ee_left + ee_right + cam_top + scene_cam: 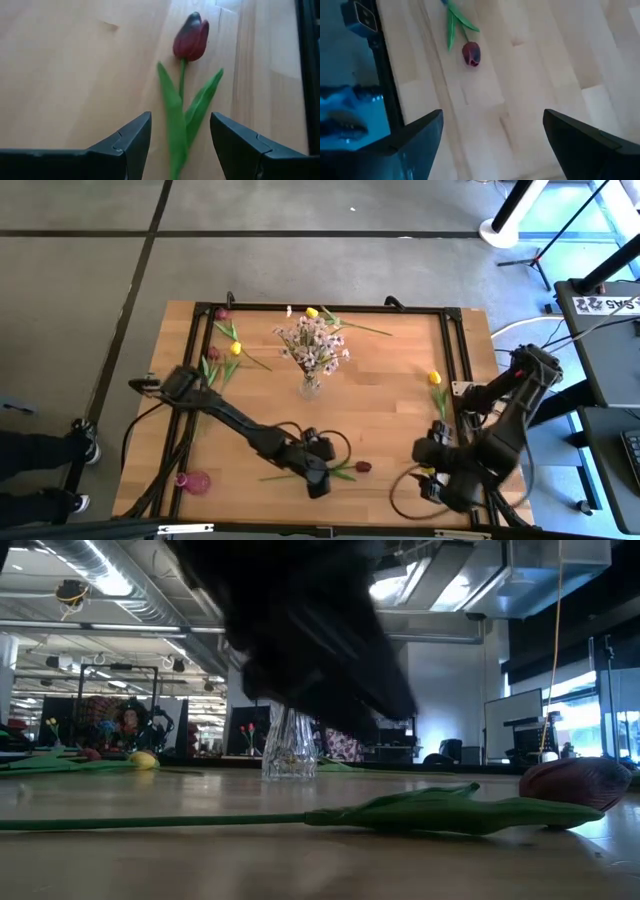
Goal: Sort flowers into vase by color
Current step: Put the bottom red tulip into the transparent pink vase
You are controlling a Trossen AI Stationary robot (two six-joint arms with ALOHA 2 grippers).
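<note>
A dark red tulip [191, 37] lies flat on the wooden table near its front edge, bud [363, 467] toward the right. My left gripper [180, 145] hangs open just above it, one finger on each side of the green stem and leaves [182, 115], touching nothing. My right gripper [492, 145] is open and empty, raised over the table's near right corner [437, 483]. A glass vase [311, 385] at mid-table holds white-pink blossom sprays [315, 345]. Yellow tulips [236, 349] [434, 378] and dark red tulips [222, 313] lie elsewhere on the table.
A black frame [455, 340] runs around the table top. A small pink vase [195, 480] stands at the near left. Another yellow tulip [312, 312] lies behind the glass vase. Bare wood shows between the vase and the right edge.
</note>
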